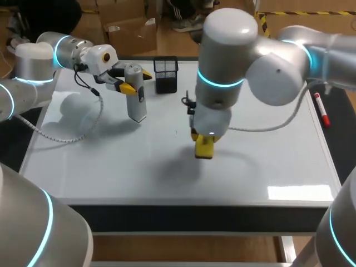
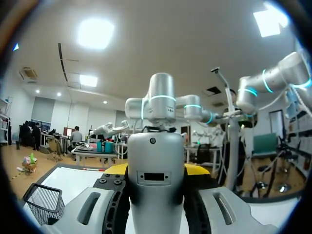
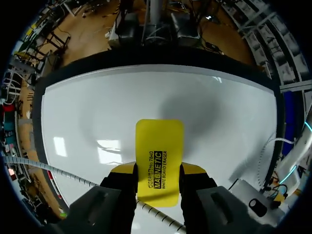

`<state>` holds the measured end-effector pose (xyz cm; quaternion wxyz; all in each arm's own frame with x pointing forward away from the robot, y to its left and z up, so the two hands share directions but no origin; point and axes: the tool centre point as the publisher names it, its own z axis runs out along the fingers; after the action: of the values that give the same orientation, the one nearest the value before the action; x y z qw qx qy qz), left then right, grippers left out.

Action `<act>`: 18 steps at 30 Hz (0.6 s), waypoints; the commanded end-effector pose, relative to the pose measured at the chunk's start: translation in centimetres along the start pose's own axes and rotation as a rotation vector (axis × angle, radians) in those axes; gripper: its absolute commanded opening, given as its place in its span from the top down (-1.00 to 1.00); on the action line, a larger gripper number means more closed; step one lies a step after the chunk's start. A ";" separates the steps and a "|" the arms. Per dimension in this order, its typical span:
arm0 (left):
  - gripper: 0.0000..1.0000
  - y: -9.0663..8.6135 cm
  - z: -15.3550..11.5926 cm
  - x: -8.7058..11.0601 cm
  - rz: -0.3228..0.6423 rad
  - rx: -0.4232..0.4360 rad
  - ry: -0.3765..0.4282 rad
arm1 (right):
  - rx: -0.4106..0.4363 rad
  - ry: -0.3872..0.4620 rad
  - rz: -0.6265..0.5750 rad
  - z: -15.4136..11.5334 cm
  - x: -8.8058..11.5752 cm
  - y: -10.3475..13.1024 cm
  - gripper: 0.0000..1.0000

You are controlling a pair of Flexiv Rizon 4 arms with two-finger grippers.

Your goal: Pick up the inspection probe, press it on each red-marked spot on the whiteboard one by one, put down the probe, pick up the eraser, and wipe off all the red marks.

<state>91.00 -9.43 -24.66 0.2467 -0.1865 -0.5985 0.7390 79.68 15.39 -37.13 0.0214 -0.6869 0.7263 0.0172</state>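
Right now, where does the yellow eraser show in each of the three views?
Head view: the eraser is under the right arm's wrist, near the middle of the whiteboard.
Left wrist view: not in it; the left gripper holds the inspection probe there.
Right wrist view: the eraser is clamped between the right gripper fingers.
Shared landmark: the whiteboard's white surface.

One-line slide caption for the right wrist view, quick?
Right gripper shut on the yellow eraser, held over the whiteboard.
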 end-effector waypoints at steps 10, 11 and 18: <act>1.00 -0.1 -0.1 -0.1 -0.001 -0.001 0.004 | -0.025 0.066 -0.067 3.0 -4.7 1.2 1.00; 1.00 -0.1 -0.1 -0.1 -0.001 -0.001 0.004 | -0.026 0.066 -0.068 3.2 -4.8 1.3 1.00; 1.00 -0.1 -0.1 -0.1 -0.001 -0.001 0.004 | -0.033 0.054 -0.087 3.8 -5.1 1.4 1.00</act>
<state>91.01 -9.44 -24.66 0.2468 -0.1865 -0.5984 0.7391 78.42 20.38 -40.43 -0.0041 -0.7168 0.6972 0.0139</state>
